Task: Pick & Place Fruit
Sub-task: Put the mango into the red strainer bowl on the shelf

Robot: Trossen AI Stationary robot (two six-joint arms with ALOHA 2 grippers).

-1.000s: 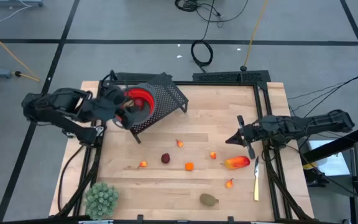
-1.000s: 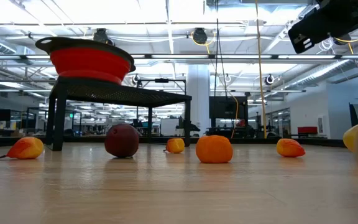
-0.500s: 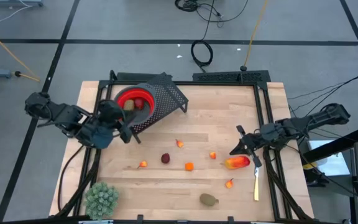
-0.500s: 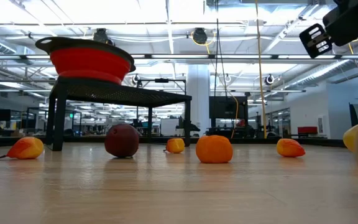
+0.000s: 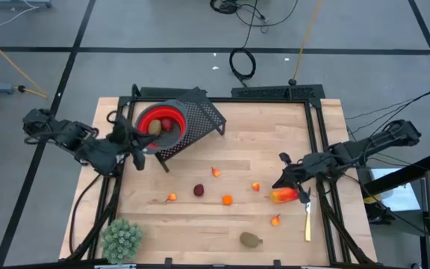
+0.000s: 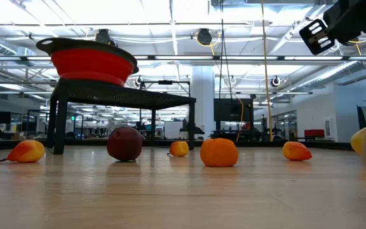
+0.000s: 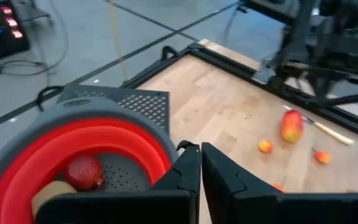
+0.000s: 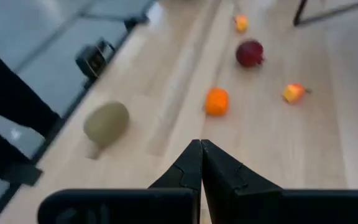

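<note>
We see both claws pressed together, holding nothing.
The left claw [image 5: 134,149] hangs beside the red bowl [image 5: 172,113] with two fruit inside; the right claw [image 5: 278,184] hovers by the long fruit [image 5: 284,196] on the surface [image 5: 260,134].

So the bowl [image 5: 160,122] sits on the mesh stand [image 5: 192,119] at the table's [image 5: 260,142] back left, two fruit pieces inside it. The loose fruit [image 5: 227,199] lies scattered in front of the stand, toward its right, and the plant [image 5: 122,239] well in front.
</note>
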